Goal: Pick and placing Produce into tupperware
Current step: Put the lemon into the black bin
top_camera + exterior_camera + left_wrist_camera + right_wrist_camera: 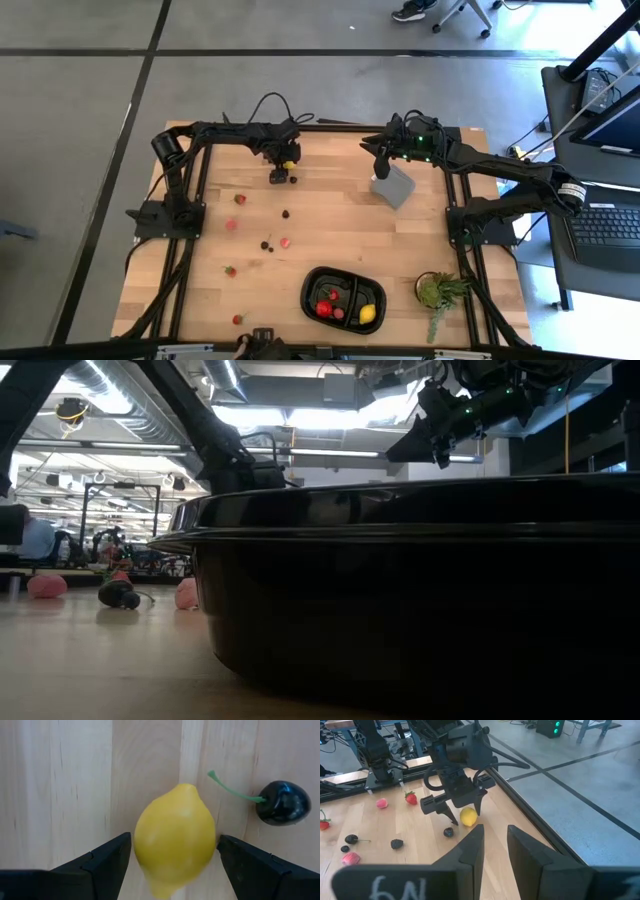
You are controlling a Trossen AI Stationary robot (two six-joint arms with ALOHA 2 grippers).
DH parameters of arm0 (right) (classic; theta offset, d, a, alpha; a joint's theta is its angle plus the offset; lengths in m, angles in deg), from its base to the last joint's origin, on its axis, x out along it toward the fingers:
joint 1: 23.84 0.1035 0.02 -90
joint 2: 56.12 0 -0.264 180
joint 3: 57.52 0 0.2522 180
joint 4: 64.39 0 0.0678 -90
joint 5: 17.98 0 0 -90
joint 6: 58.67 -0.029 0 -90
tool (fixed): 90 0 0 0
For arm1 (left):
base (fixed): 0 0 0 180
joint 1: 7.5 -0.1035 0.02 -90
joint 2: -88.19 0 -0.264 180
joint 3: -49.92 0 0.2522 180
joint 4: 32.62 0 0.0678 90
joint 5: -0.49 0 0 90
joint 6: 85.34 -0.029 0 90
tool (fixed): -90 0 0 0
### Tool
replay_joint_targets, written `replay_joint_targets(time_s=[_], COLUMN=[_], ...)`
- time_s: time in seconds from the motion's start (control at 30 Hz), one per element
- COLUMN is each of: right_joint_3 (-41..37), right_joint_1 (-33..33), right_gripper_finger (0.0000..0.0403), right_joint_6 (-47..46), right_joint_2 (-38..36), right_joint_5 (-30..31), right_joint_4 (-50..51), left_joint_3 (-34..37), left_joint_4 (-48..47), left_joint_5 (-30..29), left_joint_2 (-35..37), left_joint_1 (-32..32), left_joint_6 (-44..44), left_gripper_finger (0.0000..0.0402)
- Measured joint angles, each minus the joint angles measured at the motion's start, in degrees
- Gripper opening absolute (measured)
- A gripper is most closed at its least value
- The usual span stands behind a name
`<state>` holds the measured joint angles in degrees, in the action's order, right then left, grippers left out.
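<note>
A yellow lemon (pixel 175 840) lies on the wooden table near its far edge, left of the middle (pixel 289 165). My left gripper (pixel 174 842) points steeply down over it and is open around it. A dark cherry (pixel 282 802) with a green stem lies right beside it. The black tupperware tray (pixel 310 280) stands near the front edge and holds red pieces and a second lemon (pixel 367 314). My right gripper (pixel 382 165) hangs partly open and empty above the far middle of the table, over a grey block (pixel 393 185). My left gripper has the lemon's two opposite sides (pixel 210 837) between its two fingertips, at the lemon's widest part. The fingers come from above, pointing steeply down, and lie across the lemon. In the right wrist view the lemon (pixel 468 816) sits low between the fingers, at the table top.
Strawberry pieces (pixel 240 199) (pixel 285 242) (pixel 230 271) and dark berries (pixel 285 213) (pixel 266 244) are scattered over the table's left half. A green potted plant (pixel 440 292) stands right of the tray. The tray's wall (pixel 400 560) fills most of the low view.
</note>
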<state>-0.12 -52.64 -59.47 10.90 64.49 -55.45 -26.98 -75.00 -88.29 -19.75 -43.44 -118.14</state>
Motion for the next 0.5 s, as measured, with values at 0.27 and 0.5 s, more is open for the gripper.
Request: replay_joint_targets(time_s=[0.27, 0.5], right_joint_3=[0.0, 0.0], right_joint_1=[0.0, 0.0], right_gripper_finger=[0.0087, 0.0087], right_joint_6=[0.0, 0.0], right_joint_2=[0.0, 0.0], right_joint_5=[0.0, 0.0], right_joint_4=[0.0, 0.0], left_joint_3=[0.0, 0.0], left_joint_4=[0.0, -0.4], left_joint_5=[0.0, 0.2], left_joint_2=[0.0, 0.0], left_joint_1=[0.0, 0.0], left_joint_6=[-0.8, -0.5], left_gripper_finger=[0.0287, 0.0243])
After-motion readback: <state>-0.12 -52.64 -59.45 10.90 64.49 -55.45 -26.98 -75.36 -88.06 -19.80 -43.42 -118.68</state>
